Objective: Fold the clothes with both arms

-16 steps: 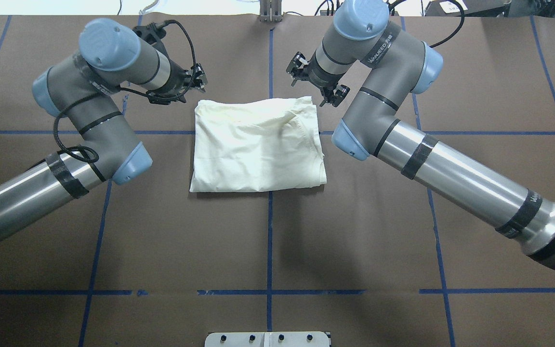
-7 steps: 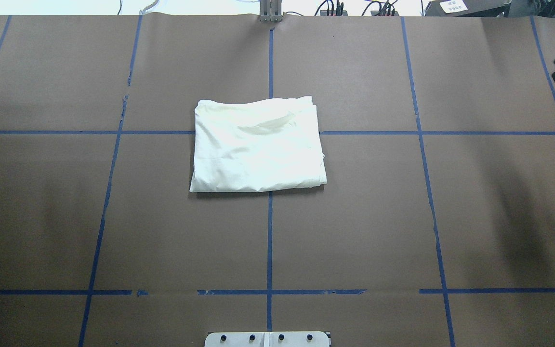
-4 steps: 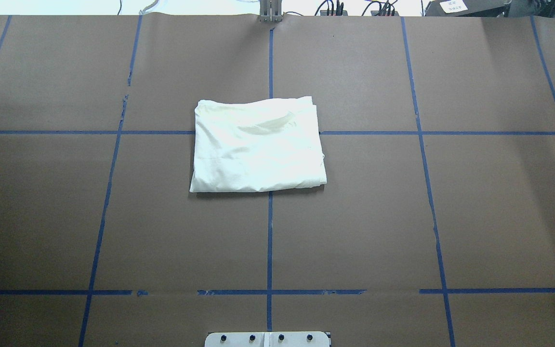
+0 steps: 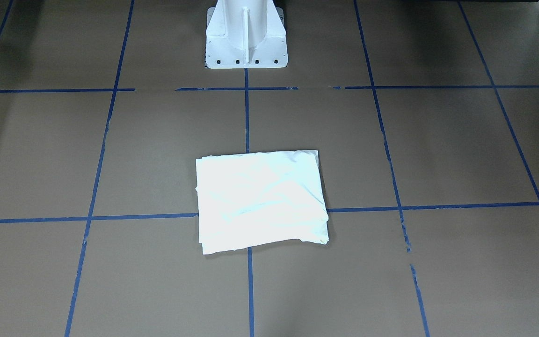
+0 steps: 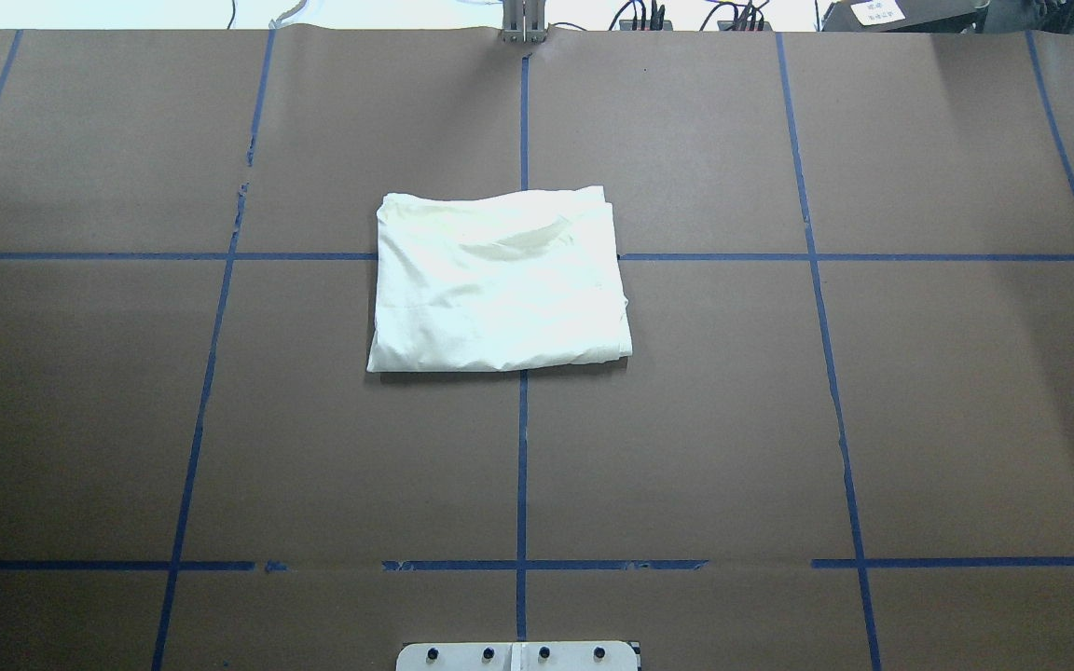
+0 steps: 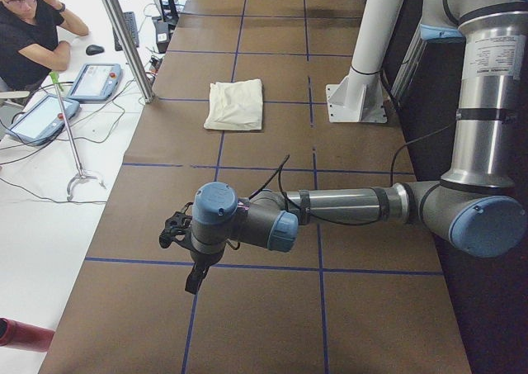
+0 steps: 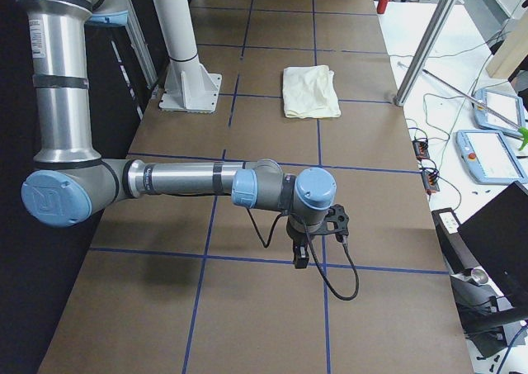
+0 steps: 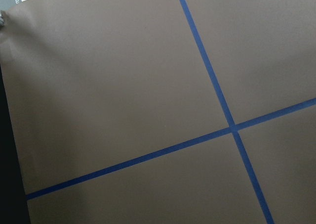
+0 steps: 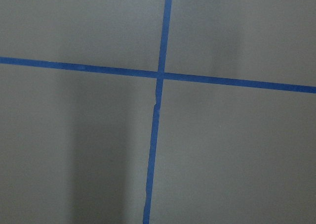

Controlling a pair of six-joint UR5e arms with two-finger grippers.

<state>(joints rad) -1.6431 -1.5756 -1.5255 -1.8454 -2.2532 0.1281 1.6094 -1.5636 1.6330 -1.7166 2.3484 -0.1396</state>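
The overhead camera is looking steeply down on the folded cream-white cotton shirt from one side, and the front-facing camera is looking from the opposite side. Both side cameras are viewing it distantly along the brown paper-covered bench. The wrist cameras are closely framing blue tape lines.

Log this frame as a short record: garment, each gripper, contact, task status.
garment: cream-white shirt, folded into a rectangle, plain side up, flat on the table
left: left gripper over bare table, far from the shirt; jaws unreadable
right: right gripper over bare table, far from the shirt; jaws unreadable
contact: none
status: fold looks finished
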